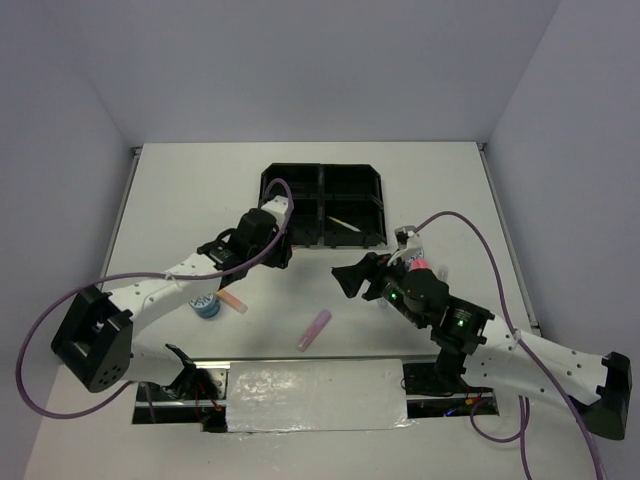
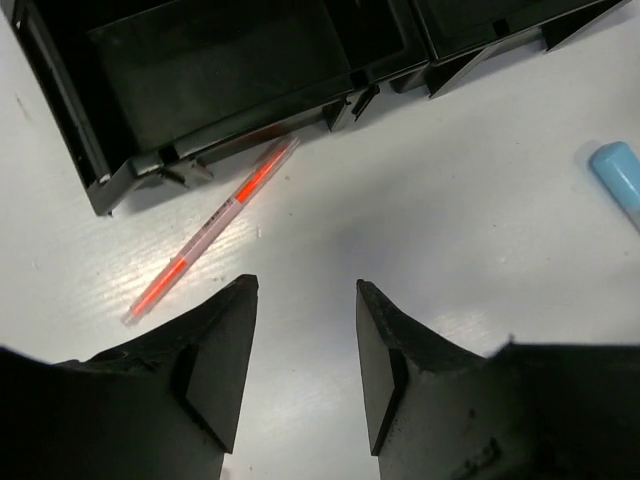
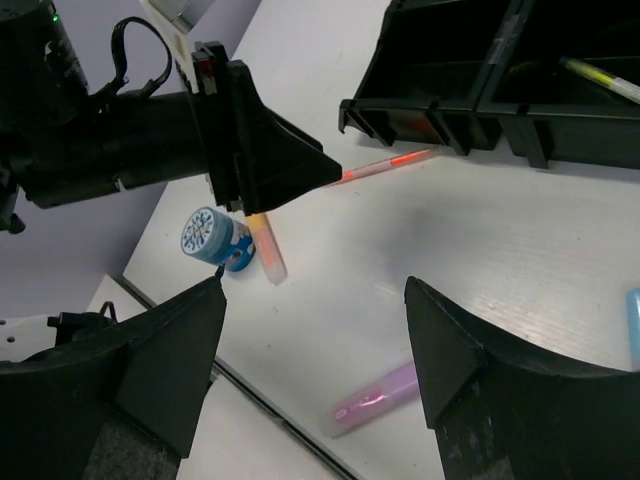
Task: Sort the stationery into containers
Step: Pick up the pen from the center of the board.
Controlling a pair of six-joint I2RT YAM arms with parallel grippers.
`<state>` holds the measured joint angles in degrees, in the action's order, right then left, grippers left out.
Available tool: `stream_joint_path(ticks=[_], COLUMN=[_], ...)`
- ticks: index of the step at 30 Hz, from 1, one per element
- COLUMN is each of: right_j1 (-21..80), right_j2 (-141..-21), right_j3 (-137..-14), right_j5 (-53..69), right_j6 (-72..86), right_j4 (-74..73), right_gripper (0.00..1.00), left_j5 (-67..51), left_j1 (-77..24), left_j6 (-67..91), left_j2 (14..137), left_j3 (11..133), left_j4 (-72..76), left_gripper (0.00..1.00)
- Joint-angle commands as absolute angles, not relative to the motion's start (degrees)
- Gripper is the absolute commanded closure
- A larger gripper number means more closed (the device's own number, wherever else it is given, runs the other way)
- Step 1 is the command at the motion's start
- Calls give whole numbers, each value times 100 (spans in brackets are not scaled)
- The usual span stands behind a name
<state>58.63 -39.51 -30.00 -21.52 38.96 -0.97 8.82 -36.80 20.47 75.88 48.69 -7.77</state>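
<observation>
Black tray (image 1: 322, 200): four compartments, two by two, at far centre of white table (image 1: 200, 180). Yellow pen (image 1: 345, 224): inside near-right compartment, lying on a slant. Pink pen (image 2: 215, 225): outside tray on the table, slanted, upper end reaching the foot of the tray's near wall below the near-left compartment. Left gripper (image 2: 305, 290): at tray's near-left corner, well above the table just short of the pink pen; jaws parted, nothing between. Right gripper (image 3: 312, 290): off the tray's near-right corner, above bare table; jaws spread wide, holding nothing. Blue-and-white tape roll (image 1: 206, 305): on the table beside the left arm, well apart from tray. Orange marker (image 1: 232, 300): just beside the roll on its right; touching or not, cannot tell. Purple marker (image 1: 314, 329): alone on the table between the two arms, near the front edge. Light blue marker (image 2: 618, 180): on the table, only one end showing at right edge of left wrist view.
</observation>
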Motion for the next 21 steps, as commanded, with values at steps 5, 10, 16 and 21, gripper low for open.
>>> stream_joint_path(ticks=[5, 10, 16, 21], right_j1=[5801, 5783, 5766, 5757], right_j2=[-3366, -3349, -3533, -3691], right_j3=[-2751, -2786, -2830, -2839], right_j5=[-2311, -2312, -2233, -2162], right_j6=[3692, 3569, 3437, 3428], right_j4=[-510, -545, -483, -422], right_gripper=[18, 17, 16, 16], left_j5=[581, 457, 711, 633], left_j1=[-3402, -3252, -3217, -3032], left_j6=[1371, 1292, 1143, 1142], left_j2=[8375, 8754, 8929, 9061], left_j3=[5159, 5089, 5010, 4869], left_j4=[-114, 218, 369, 457], left_gripper=[38, 38, 37, 37])
